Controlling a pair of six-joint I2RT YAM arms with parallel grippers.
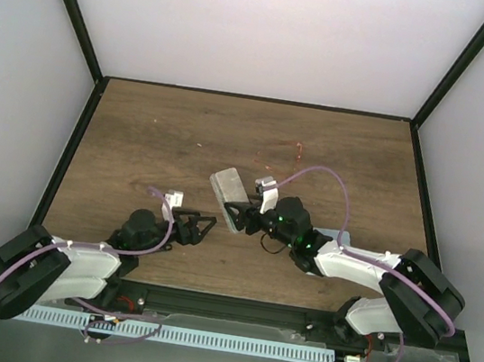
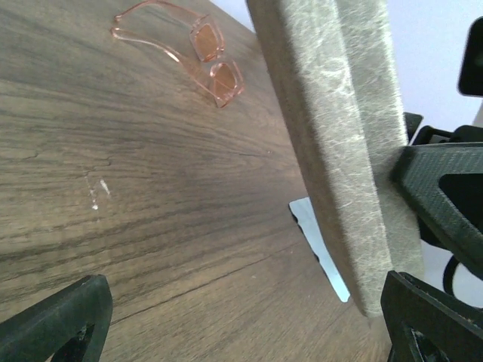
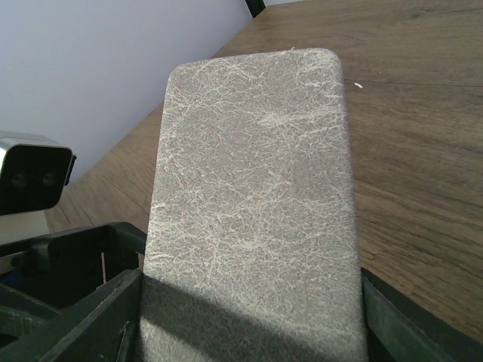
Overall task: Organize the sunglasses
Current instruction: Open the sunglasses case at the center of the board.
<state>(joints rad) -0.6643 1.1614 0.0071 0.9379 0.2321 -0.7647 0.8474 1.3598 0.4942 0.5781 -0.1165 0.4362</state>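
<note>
Sunglasses lie far-centre on the table, beyond the right gripper, which is clamped on the grey case. The left gripper is spread and empty. Left wrist: frame ahead-left, slanting away. Right wrist: case only.

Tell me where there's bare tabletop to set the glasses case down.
The table is bare on its far left, from the edge to the case, and in the far-right corner past the sunglasses. Crowded: the near middle, where the open left gripper, the right gripper holding the case and the cloth sit close.
</note>
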